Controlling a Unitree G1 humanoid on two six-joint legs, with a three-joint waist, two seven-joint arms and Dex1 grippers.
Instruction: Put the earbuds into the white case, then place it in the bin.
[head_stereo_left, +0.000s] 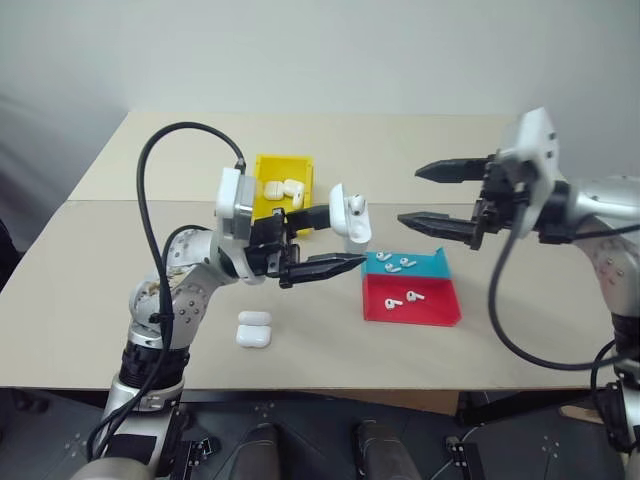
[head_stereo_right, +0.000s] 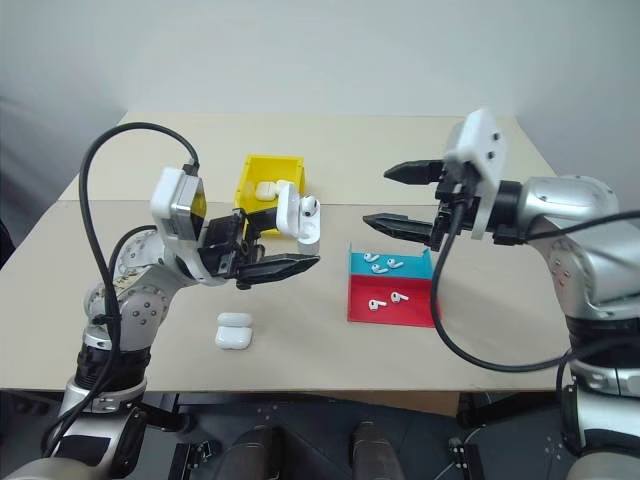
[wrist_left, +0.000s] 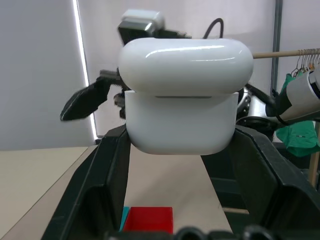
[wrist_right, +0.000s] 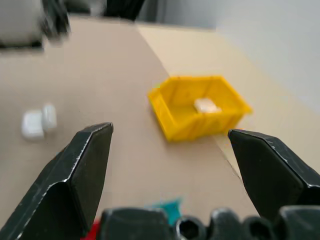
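Left gripper (head_stereo_left: 322, 243) pinches white case (head_stereo_left: 350, 218), lid ajar with earbud poking out; right gripper (head_stereo_left: 430, 196) wide, empty; a clumsy lid-close could knock case loose.

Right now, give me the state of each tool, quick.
Left tool: shut on the white case, lid hinged open.
Right tool: open, holding nothing, in the air above the table.

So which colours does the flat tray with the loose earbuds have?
The tray is blue at the back, red in front; clearest in the right eye view.
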